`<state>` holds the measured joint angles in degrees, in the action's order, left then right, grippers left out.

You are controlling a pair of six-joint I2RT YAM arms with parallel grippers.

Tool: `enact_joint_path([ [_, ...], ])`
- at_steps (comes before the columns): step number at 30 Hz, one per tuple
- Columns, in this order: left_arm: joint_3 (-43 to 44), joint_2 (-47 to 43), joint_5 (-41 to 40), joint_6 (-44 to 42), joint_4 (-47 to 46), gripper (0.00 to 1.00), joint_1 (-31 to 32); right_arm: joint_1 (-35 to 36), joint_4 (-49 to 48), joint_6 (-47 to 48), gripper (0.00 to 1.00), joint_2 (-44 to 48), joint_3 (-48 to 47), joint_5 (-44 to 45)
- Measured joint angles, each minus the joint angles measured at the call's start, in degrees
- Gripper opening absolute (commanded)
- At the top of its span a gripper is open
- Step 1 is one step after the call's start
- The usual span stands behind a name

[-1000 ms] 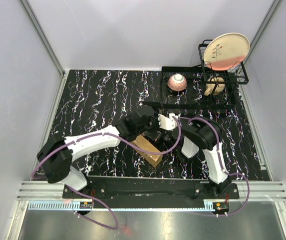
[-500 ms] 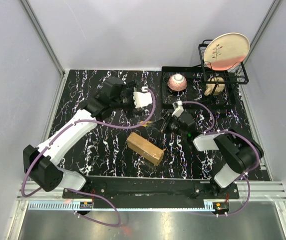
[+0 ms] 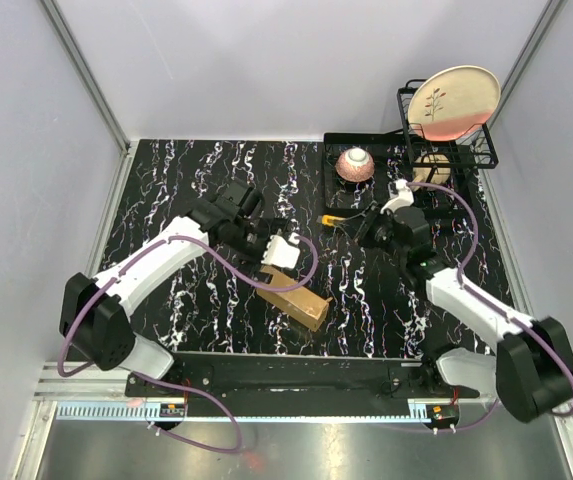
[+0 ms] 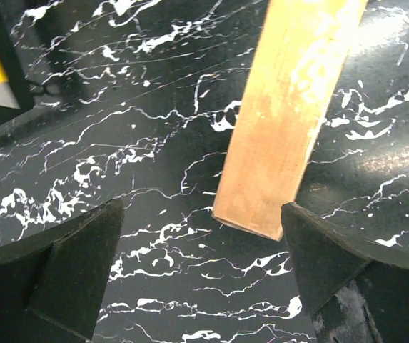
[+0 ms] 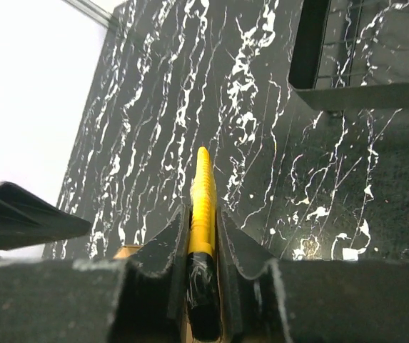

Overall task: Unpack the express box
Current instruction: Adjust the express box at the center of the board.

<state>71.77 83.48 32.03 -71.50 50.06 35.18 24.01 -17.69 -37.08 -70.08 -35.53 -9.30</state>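
Observation:
The express box is a flat brown cardboard box lying closed on the black marbled table, at an angle near the front middle. My left gripper hangs just over its far left end, open. In the left wrist view the box ends between the two spread fingers, closer to the right one, and neither touches it. My right gripper is held up to the right of the box, shut on a yellow utility knife that points left. The right wrist view shows the knife clamped between the pads.
A black dish rack at the back right holds a cream and pink plate. A pink bowl sits in the rack's black tray. Grey walls close the table on three sides.
The left arm moved a short way toward the back of the table, then came back down over the box's far end, still open. The right arm carried the knife away from the box toward the back right.

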Motion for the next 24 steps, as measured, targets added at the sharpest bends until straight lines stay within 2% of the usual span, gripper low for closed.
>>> enact_joint_path([
  [12,1.46,5.86,1.49,-9.99,6.69,0.99,0.07,-1.25,20.44,-1.2,0.0,15.15,0.24,0.39],
  [21,12.83,12.61,-0.17,-13.4,4.22,0.99,-13.29,-1.27,44.35,-3.34,0.0,28.04,-0.79,-0.28],
  [24,12.92,13.42,-1.49,-14.27,2.14,0.99,-14.62,-1.31,51.45,-3.82,0.0,29.33,-2.43,-1.29],
])
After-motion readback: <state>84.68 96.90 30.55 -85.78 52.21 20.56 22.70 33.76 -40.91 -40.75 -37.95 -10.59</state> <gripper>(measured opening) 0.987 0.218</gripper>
